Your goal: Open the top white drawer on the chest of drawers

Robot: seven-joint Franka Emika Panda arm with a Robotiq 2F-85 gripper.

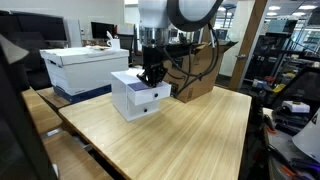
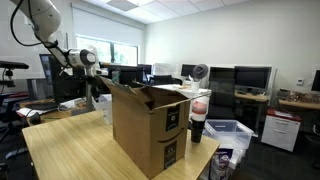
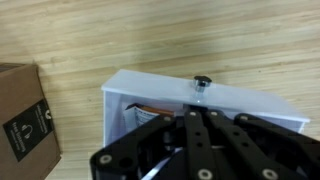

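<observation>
One further outward pull is judged needed on the partly drawn top white drawer [image 3: 240, 98], jaws fully closed, seemingly empty.

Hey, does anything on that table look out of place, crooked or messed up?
Only the top drawer of the small white chest: it sticks out, partly open, with the closed gripper right above it. Nothing looks spilled or damaged.
</observation>
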